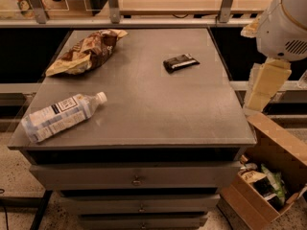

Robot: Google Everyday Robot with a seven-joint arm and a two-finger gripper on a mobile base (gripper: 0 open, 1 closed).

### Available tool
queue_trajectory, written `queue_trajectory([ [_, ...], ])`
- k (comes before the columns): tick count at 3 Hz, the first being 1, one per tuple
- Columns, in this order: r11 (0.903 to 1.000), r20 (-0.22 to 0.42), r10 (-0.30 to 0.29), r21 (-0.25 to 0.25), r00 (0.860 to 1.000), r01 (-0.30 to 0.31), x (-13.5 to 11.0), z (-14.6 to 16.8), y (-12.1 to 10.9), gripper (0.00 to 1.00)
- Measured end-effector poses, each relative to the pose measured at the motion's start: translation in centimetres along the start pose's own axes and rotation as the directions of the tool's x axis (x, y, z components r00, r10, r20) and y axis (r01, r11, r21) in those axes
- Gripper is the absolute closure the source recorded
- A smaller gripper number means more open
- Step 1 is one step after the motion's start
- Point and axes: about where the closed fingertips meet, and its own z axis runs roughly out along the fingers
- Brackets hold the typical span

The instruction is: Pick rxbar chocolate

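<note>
The rxbar chocolate is a small flat black bar with a white label strip. It lies on the grey table top, toward the back right. My gripper is in view. The white arm housing and its cream-coloured fingers show at the right edge, beside the table and to the right of the bar. Nothing touches the bar.
A brown-and-tan crinkled snack bag lies at the back left. A clear plastic bottle lies on its side at the front left. An open cardboard box with packets stands on the floor at the right. Drawers sit under the table top.
</note>
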Motion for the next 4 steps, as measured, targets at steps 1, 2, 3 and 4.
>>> queue_trajectory([
  [1, 0.9956, -0.044, -0.081, 0.043, 0.996, 0.083, -0.9, 1.9, -3.8, 0.0],
  [2, 0.9812, -0.113, -0.175, 0.063, 0.978, 0.182, -1.5, 4.0, -7.9, 0.0],
  [3, 0.9563, -0.163, -0.278, 0.044, 0.947, 0.289, -2.3, 6.0, -11.8, 0.0],
  [4, 0.9173, -0.173, -0.392, 0.001, 0.904, 0.398, -3.7, 7.9, -15.3, 0.0],
])
